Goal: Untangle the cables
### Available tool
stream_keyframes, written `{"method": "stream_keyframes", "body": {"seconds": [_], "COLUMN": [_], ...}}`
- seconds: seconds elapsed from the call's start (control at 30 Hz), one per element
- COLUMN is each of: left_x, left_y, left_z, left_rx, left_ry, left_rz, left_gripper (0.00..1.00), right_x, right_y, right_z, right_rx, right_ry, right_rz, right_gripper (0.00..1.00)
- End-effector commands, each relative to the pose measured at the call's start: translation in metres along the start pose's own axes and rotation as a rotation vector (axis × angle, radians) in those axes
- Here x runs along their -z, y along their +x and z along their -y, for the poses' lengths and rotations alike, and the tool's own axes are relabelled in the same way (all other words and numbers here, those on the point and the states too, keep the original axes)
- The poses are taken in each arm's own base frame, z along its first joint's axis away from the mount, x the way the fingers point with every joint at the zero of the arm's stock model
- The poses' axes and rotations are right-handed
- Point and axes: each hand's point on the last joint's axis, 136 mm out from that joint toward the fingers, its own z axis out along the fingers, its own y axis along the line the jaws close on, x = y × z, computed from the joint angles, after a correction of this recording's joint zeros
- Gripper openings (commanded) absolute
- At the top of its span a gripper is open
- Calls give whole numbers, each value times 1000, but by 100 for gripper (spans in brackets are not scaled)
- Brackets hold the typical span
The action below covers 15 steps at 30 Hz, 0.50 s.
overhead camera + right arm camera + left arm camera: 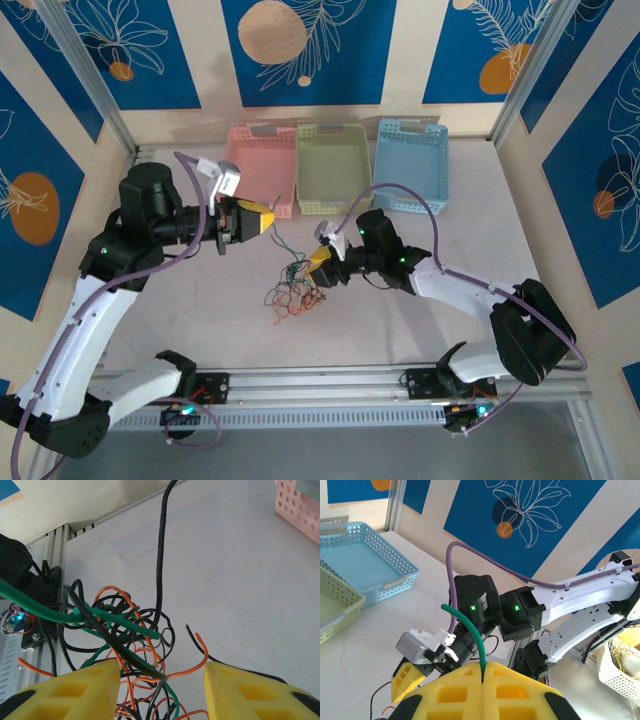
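Observation:
The cables [293,290] hang as a tangle of thin black, orange and green wires over the table between the two arms. My left gripper [270,219] hangs above and left of the tangle. In the left wrist view its yellow fingers [451,692] are shut on one green cable [470,625], which arcs up out of the seam. My right gripper [320,264] sits at the tangle's upper right edge. In the right wrist view it [162,680] stands open, its fingers [75,690] on either side of the tangle [125,630], with orange, black and green strands between them.
Three baskets stand at the back of the table: pink [262,168], pale green [333,170] and blue [412,165]. The aluminium rail [320,382] with the arm bases runs along the near edge. Purple arm cables [400,195] loop above the arms.

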Motion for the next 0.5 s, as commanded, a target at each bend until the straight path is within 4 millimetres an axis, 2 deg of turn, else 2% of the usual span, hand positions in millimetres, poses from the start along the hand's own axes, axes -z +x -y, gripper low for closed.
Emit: {"method": "stream_keyframes", "body": {"seconds": [0.0, 0.07, 0.17, 0.33, 0.47], "left_x": [6, 6, 6, 7, 10], "left_y": [-7, -7, -7, -5, -6], "left_z": [11, 10, 10, 9, 6], "left_rx": [-35, -32, -31, -29, -35], "left_ry": [29, 25, 25, 17, -14], "left_rz": [13, 13, 14, 17, 30], "left_gripper": [0, 0, 0, 0, 0], "right_x": [-2, -3, -3, -3, 2], "right_y": [-19, -22, -25, -23, -19], "right_z": [-7, -6, -6, -6, -3], "right_rx": [65, 75, 82, 84, 87], "right_ry": [-28, -20, -14, -11, 25], "right_rz": [43, 51, 63, 62, 63], "right_gripper": [47, 47, 38, 14, 3]}}
